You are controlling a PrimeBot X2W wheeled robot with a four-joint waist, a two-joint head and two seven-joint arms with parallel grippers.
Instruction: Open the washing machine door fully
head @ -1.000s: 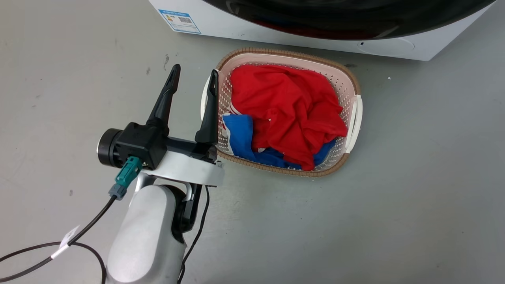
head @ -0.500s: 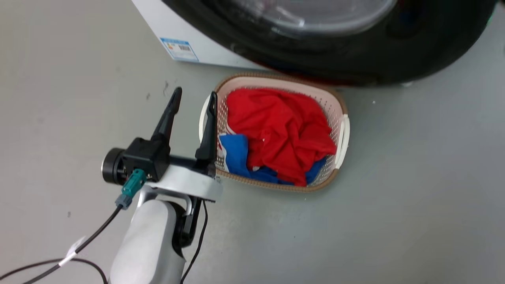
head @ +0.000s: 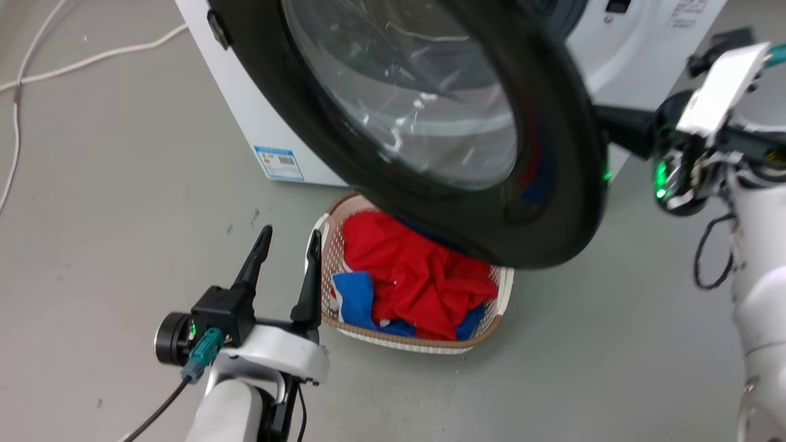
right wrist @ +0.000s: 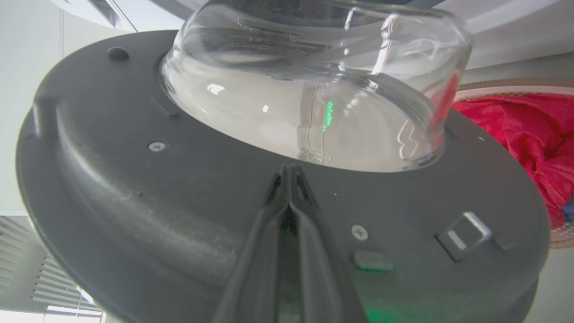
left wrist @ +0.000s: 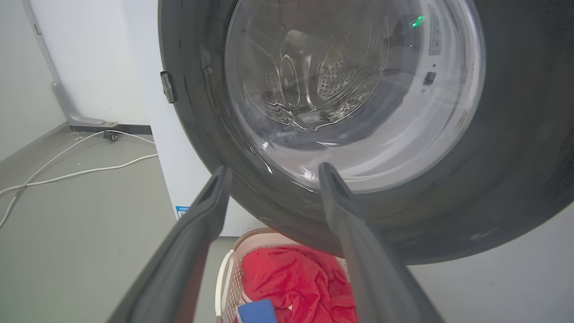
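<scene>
head cam has tipped up since a sec ago, so the large round glossy black washing machine door (head: 552, 184) and the right gripper (head: 620, 129) now show. door stands part open off the big white front-loading washing machine (head: 245, 123), above the white perforated laundry basket (head: 505, 288). right gripper: fingers pressed together, empty, tips on the door's inner rim. left gripper (head: 290, 233) spread wide, holding nothing. door prob stiff, heavyish, slick. best pushed on the plastic rim nr the latch, not the glass.

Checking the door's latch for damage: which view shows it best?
Right wrist view: the metal latch sits close on the inner face of the washing machine door. Head and left wrist views show its outer face instead.
</scene>
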